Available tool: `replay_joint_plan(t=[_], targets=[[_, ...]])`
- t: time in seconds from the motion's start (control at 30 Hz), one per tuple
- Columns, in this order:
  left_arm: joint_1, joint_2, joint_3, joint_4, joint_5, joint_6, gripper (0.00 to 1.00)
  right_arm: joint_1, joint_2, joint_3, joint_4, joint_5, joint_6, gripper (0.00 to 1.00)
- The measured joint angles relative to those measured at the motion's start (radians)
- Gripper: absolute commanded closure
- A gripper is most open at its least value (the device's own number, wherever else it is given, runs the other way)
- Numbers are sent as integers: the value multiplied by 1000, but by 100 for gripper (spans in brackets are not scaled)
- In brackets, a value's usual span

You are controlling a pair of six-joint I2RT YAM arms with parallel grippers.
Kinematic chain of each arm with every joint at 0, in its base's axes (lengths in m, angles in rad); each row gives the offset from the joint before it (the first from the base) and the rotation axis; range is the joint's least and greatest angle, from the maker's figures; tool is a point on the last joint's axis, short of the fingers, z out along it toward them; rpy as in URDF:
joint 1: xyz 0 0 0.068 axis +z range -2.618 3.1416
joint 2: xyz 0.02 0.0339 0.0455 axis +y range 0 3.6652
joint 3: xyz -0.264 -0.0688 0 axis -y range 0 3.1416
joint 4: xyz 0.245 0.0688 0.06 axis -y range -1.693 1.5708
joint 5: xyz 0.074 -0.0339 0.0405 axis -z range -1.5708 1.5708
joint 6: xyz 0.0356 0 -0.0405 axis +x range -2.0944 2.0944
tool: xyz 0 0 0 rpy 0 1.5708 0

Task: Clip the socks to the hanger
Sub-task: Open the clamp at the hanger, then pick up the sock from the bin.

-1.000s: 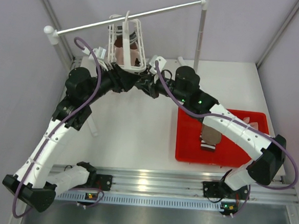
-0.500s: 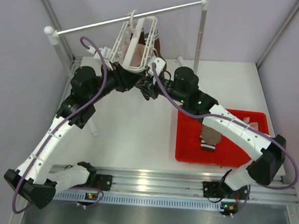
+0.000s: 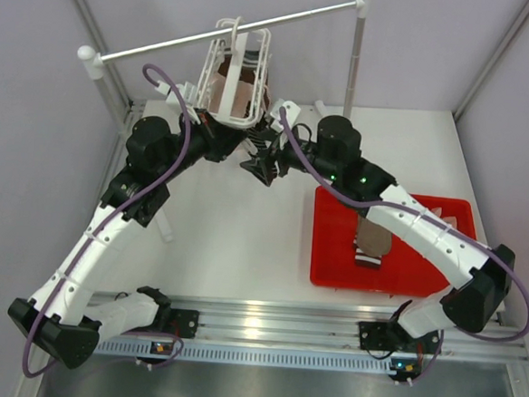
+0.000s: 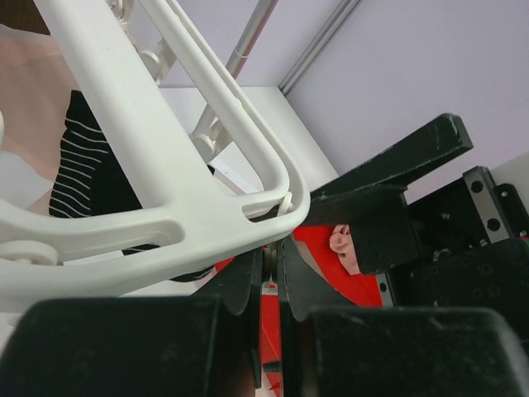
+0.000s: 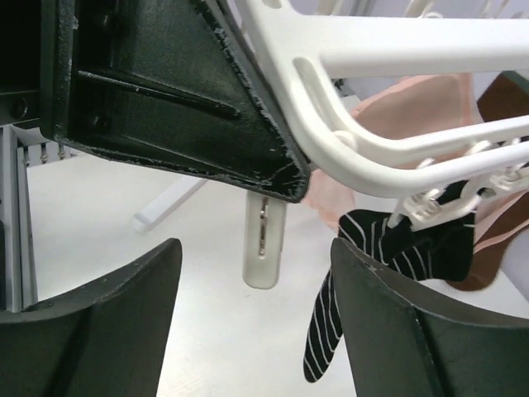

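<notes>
Left fingers [image 4: 240, 281]: shut on hanger [image 4: 132, 124] corner. Right fingers [image 5: 397, 331]: wide apart, empty, beside hanger. Striped sock [image 5: 388, 240], pink sock [image 5: 405, 99]: clipped under hanger. Brown sock [image 3: 373, 238]: in bin [image 3: 333, 258] right of hanger.

The hanger [image 3: 236, 78] is at twelve o'clock by the rail [image 3: 166, 48]; a tray [image 3: 328, 267] holding a sock [image 3: 373, 241] lies at four o'clock.

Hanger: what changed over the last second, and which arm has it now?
The left gripper closed on a corner of the hanger. The right gripper opened and stayed beside the hanger. The hanger shifted slightly right under the rail. Unchanged: the striped-cuff sock is still clipped on, and the brown sock still lies in the red bin.
</notes>
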Motion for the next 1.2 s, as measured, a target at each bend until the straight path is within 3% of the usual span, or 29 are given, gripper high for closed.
replay_joint_plan(t=[0.07, 0.13, 0.37, 0.5, 0.57, 0.67, 0.73, 0.77, 0.87, 1.1, 1.2], targets=[[0, 0, 0, 2, 4, 0, 100, -31, -18, -5, -10, -38, 6, 15], [0, 0, 0, 4, 6, 0, 100, -81, -48, -22, -31, -95, 18, 1], [0, 0, -1, 18, 23, -1, 100, -350, -180, -127, -182, -295, -8, 0], [0, -1, -5, 29, 30, 0, 100, -508, -273, -217, -387, -396, -149, 1], [0, -2, -8, 29, 30, 0, 100, -576, -302, -244, -504, -416, -256, 3], [0, -3, -11, 30, 31, 0, 100, -679, -319, -312, -679, -407, -521, 20], [0, -4, -13, 31, 31, 0, 100, -731, -313, -387, -777, -377, -684, 26], [0, -5, -16, 34, 31, 0, 100, -756, -300, -426, -828, -354, -761, 33], [0, -11, -21, 36, 31, 0, 100, -802, -198, -527, -921, -259, -933, 40], [0, -14, -21, 35, 31, 4, 100, -806, -5, -545, -920, -171, -977, 41], [0, -14, -21, 35, 31, 5, 100, -805, 26, -545, -872, -143, -952, 49]])
